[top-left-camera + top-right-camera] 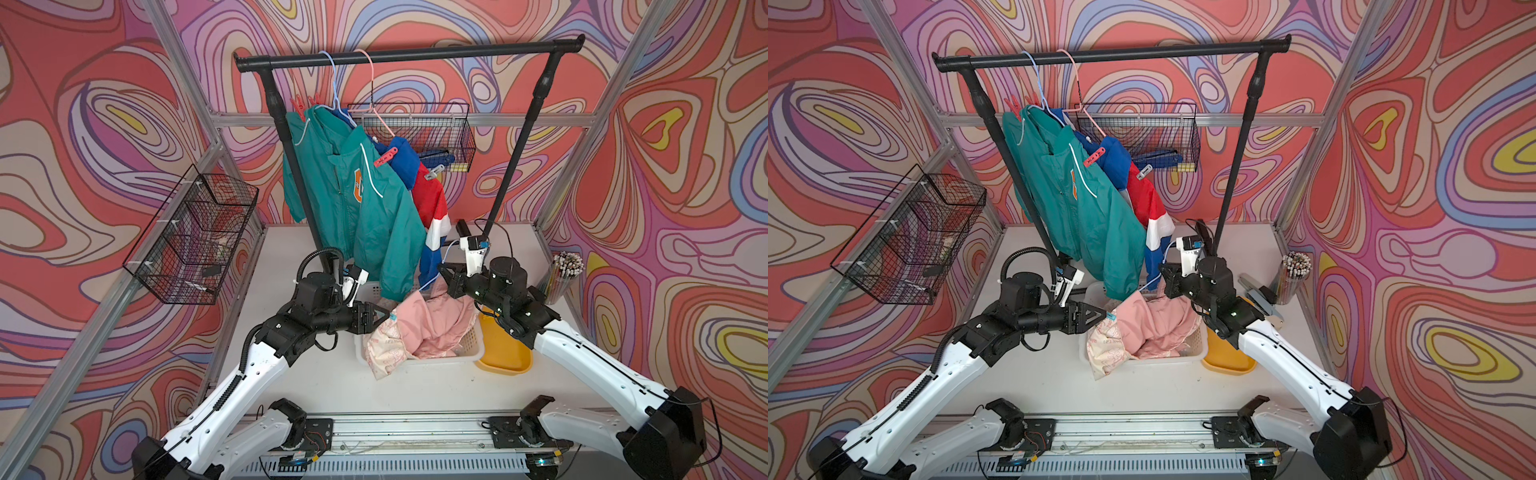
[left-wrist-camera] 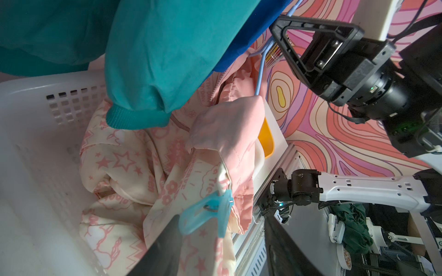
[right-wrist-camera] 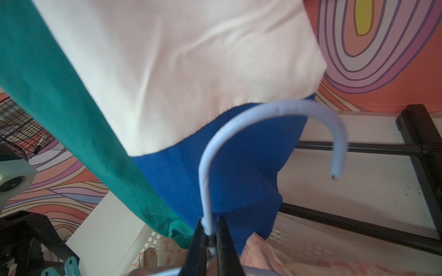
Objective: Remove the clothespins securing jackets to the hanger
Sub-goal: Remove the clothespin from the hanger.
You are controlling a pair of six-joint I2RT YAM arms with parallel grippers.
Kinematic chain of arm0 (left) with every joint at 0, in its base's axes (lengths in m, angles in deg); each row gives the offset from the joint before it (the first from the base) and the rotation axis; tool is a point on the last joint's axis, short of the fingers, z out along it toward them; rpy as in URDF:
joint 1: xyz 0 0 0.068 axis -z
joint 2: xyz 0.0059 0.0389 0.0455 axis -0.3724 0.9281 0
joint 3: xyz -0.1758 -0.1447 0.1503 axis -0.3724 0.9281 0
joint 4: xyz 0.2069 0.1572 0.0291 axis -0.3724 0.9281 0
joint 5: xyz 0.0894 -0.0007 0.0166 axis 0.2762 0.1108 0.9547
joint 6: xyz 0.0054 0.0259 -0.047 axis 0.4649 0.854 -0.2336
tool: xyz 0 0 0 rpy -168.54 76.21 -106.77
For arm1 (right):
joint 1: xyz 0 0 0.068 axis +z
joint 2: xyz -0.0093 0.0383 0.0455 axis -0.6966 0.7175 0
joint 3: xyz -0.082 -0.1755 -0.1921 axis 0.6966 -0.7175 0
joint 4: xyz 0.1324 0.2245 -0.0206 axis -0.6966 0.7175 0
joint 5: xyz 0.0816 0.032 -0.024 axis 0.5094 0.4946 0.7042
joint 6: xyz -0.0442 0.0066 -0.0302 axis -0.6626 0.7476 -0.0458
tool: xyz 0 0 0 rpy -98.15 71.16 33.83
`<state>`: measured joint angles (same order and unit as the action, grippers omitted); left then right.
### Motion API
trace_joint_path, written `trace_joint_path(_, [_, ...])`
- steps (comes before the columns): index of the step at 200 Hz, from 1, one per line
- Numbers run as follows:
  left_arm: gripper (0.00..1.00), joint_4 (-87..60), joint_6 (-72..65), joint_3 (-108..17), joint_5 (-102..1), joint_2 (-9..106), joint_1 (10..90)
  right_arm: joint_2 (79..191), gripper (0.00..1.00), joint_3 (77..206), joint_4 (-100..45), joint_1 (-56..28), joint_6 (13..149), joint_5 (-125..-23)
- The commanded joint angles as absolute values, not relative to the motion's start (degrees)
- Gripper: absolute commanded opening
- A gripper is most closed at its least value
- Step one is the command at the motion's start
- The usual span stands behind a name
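Observation:
A pale pink jacket (image 1: pixel 432 328) with cartoon print lies crumpled in a white basket (image 1: pixel 469 347). A teal-blue clothespin (image 2: pixel 208 210) is clipped on its edge. My left gripper (image 2: pixel 222 219) is open around that clothespin; one finger (image 2: pixel 165 243) touches its handle and the other stands apart. My right gripper (image 3: pixel 210 236) is shut on the neck of a pale blue hanger (image 3: pixel 263 112) above the basket. The teal-green jacket (image 1: pixel 365 208) and the blue-red-white jacket (image 1: pixel 432 199) hang on the rack, with a coral clothespin (image 1: pixel 385 158), a grey one (image 1: pixel 434 172) and red ones (image 1: pixel 299 106) on them.
The black rack bar (image 1: pixel 415 54) spans the back, its posts standing on the table. A yellow tub (image 1: pixel 505 359) sits beside the basket under my right arm. Wire baskets hang at the left (image 1: pixel 195 237) and at the back (image 1: pixel 436 133). A pencil cup (image 1: pixel 563 274) stands at the right.

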<state>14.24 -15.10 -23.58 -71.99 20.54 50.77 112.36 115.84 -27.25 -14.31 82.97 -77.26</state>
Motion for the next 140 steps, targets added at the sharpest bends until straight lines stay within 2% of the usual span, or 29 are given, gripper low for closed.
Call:
trace_joint_path(1, [0.53, 13.1, -15.9, -23.2, -72.3, 20.5, 50.5, 113.2, 0.0, 115.7, -26.0, -13.6, 86.3, -75.3])
trace_joint_path(42, [0.46, 12.6, -15.8, -23.2, -71.7, 21.3, 50.6, 113.1, 0.0, 115.7, -25.7, -13.6, 86.2, -75.3])
trace_joint_path(95, [0.47, 12.1, -15.5, -23.7, -70.9, 22.5, 50.4, 112.8, 0.0, 115.5, -25.6, -13.7, 86.4, -75.1])
trace_joint_path(140, [0.42, 11.3, -15.4, -23.4, -70.4, 22.7, 50.5, 113.0, 0.0, 115.4, -25.6, -13.6, 86.5, -74.9])
